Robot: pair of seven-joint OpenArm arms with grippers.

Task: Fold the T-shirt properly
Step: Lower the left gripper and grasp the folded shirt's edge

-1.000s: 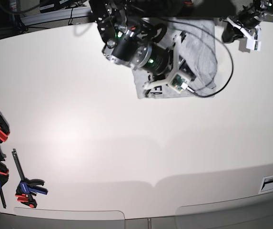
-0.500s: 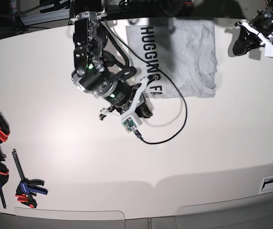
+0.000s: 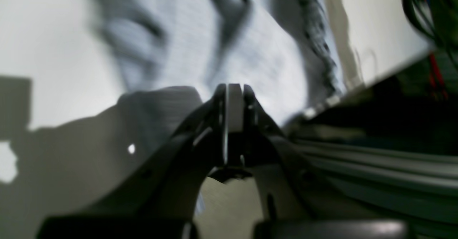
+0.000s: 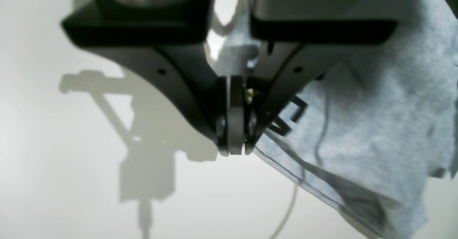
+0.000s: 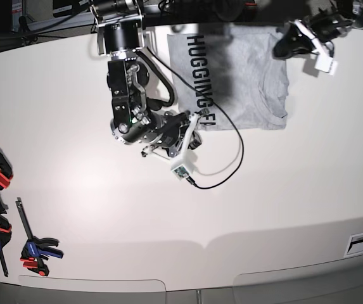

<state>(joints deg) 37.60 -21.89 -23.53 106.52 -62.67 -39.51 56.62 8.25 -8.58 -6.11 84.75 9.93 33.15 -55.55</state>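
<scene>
right hand (image 5: 194, 120) closed, nearer T-shirt (image 5: 244, 69) hem; left hand (image 5: 281, 47) closed, moved inward

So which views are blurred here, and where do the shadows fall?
Left wrist view: heavy motion blur smears the T-shirt; only the shut left gripper reads clearly. Right wrist view: slightly soft, the right gripper casting a crisp shadow on the table. Base view: sharp, edges bowed by the lens.
</scene>
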